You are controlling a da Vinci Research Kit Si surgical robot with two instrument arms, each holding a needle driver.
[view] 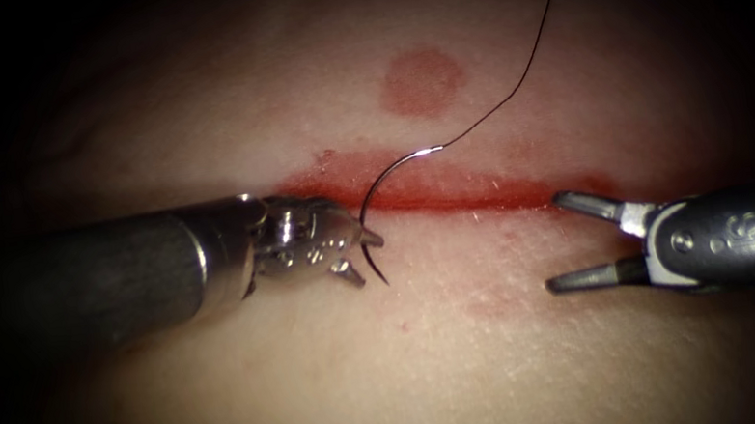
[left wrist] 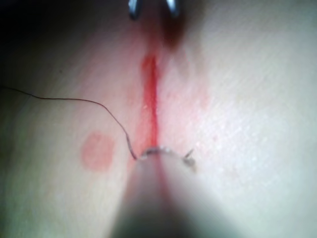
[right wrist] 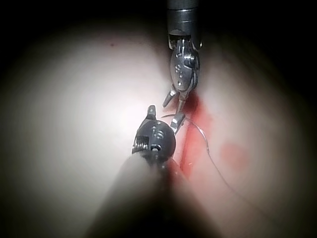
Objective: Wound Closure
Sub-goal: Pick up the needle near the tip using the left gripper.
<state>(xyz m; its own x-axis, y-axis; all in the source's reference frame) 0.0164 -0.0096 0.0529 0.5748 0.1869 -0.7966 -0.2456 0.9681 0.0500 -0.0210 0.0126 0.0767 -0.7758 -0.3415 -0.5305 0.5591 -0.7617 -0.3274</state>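
left tool (view: pixel 359 255): jaws parted, below the cut's left end; needle lies between them near its pointed end, firm grip not certain.
right tool (view: pixel 565 242): jaws spread wide, holding nothing, at the cut's right end.
needle (view: pixel 377 207): arcs over the cut, clear of the tissue (view: pixel 418 372).
cut (view: pixel 453 194): red line with red fluid.
thread (view: pixel 528 61): runs from the needle's blunt end, up beyond the cut.

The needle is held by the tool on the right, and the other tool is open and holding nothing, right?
Not quite. In the endoscope view the left end effector holds the needle, near its pointed end. The right end effector is the one open and holding nothing. The needle arches over the cut, thread trailing from its other end.
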